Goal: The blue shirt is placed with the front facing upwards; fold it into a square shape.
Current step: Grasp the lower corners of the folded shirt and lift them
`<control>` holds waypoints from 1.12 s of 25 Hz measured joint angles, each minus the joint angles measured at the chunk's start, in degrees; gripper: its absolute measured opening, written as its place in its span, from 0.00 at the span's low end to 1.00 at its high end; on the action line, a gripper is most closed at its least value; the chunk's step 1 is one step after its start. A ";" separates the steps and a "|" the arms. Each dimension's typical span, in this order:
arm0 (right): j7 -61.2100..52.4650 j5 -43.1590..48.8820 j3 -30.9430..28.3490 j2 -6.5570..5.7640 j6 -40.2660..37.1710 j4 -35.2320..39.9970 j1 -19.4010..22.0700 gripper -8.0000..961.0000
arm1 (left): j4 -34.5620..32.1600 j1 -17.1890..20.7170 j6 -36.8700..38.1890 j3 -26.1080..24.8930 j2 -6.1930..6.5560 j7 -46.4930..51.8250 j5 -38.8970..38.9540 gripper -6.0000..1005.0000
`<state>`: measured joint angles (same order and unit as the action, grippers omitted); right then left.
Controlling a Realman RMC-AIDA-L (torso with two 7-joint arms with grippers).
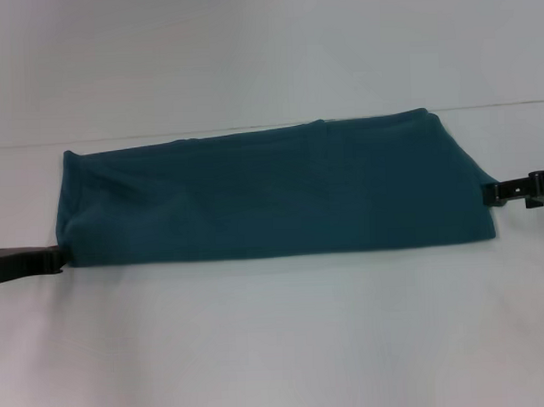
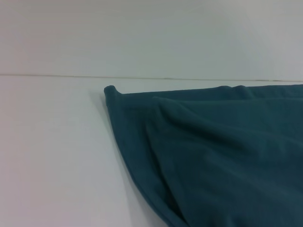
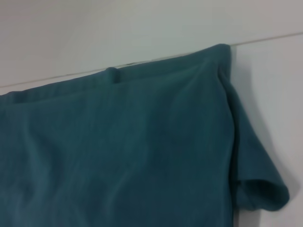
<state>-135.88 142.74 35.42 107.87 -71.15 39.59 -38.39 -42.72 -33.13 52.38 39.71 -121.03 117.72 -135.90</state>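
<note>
Blue shirt [image 1: 271, 190] lies as a long folded band on the counter [image 1: 277, 346] between my left end effector [image 1: 58, 258] and right end effector [image 1: 488, 193], grip state unclear; I'd lift both ends evenly.

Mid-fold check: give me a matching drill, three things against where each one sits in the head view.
Things:
1. shirt
2. left gripper
3. right gripper

Places:
A. at the shirt's right end, about halfway up that edge
B. spread lengthwise across the middle of the table, folded into a long band
C. at the shirt's left end, by its near corner

Pairs: 1-B, 2-C, 3-A
</note>
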 joint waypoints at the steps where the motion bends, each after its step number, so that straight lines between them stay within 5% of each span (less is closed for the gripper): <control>1: -0.24 0.11 0.06 -0.14 -0.39 -0.04 0.00 0.93 | 0.00 0.00 0.00 0.01 -0.02 0.00 0.02 0.02; 11: -0.03 1.70 0.72 0.15 1.48 -2.78 -0.02 0.93 | -0.31 -0.49 0.25 -0.25 -0.33 -0.03 0.52 0.02; 28: 1.29 1.67 1.68 2.37 6.43 -4.08 -0.18 0.87 | -1.43 -0.79 1.64 0.02 -0.80 -0.03 1.12 0.02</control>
<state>-134.58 144.42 37.09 110.25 -64.72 35.51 -38.58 -44.15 -33.93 54.02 39.73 -121.83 117.68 -134.77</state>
